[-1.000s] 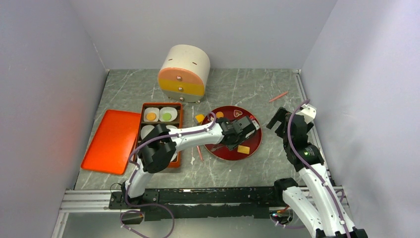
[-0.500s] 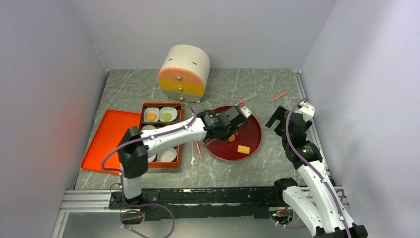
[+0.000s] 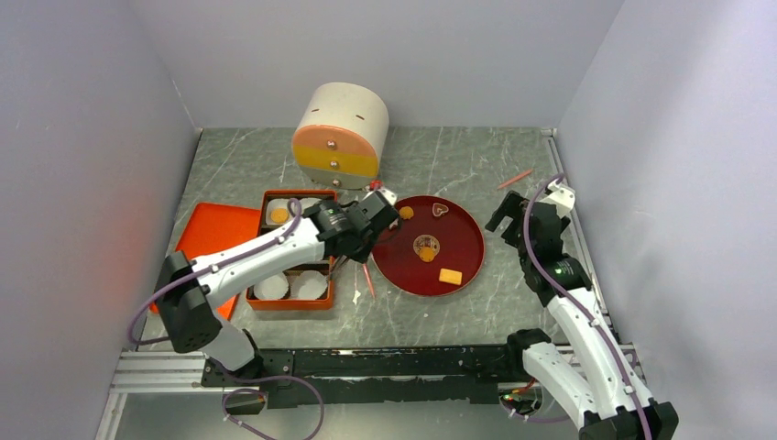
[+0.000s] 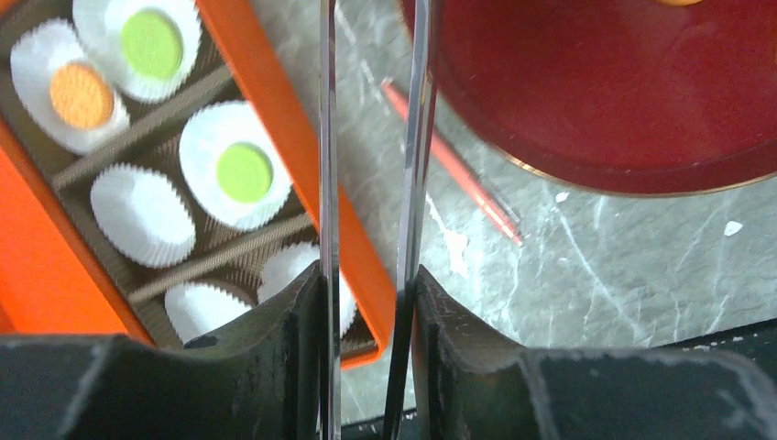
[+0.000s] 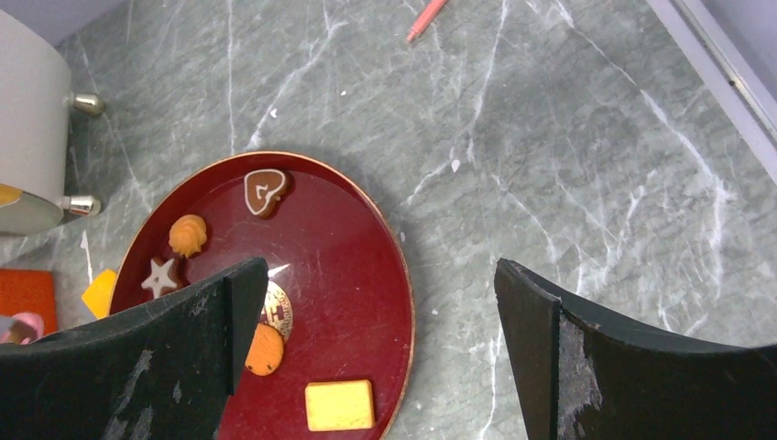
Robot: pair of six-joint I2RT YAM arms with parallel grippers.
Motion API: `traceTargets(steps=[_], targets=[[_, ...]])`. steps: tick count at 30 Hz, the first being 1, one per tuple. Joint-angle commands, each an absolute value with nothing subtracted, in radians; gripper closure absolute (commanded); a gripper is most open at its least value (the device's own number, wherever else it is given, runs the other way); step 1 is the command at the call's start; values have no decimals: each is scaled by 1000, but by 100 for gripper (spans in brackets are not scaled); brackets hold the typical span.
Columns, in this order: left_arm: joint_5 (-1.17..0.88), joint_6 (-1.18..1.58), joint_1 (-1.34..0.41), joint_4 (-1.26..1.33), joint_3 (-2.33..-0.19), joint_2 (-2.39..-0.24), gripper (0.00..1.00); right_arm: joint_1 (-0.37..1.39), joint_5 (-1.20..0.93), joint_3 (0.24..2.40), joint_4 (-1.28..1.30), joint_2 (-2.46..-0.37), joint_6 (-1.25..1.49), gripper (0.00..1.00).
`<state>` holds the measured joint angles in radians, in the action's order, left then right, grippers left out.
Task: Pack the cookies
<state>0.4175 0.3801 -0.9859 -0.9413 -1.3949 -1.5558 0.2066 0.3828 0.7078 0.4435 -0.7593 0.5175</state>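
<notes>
While the near end of the orange box, left of mid-bench, shows only empty paper cups, its farther cups carry an orange cookie and two green cookies, so I judge the packing begun with most of it left. Just beyond, the left gripper hangs over the strip of bench between the box and the red plate. Its fingers are squeezed on a pair of tweezers whose blades stand a little apart. Their tips run out of the wrist view, so I cannot tell whether they carry a piece. By the right edge the right gripper hovers spread wide, holding nothing. On the plate at mid-bench lie a yellow rectangle nearest, an orange round, a patterned disc, a white star, an orange swirl and, by the far rim, a brown heart. A yellow piece sits on the bench just off the plate's left rim. This looks like the transfer step between plate and box. If the tweezers are loaded, the next move calls for lining the tips over an empty cup and easing the squeeze; if not, for reaching to the plate.
</notes>
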Motion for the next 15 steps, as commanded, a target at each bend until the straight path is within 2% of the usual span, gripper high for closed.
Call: traceTargets(steps=[1, 15], targets=[[448, 501, -955, -1017, -1348, -1448, 66, 208, 346, 732, 366, -778, 527, 0], [496, 581, -756, -1188, -1217, -1272, 66, 207, 304, 725, 314, -823, 535, 0]])
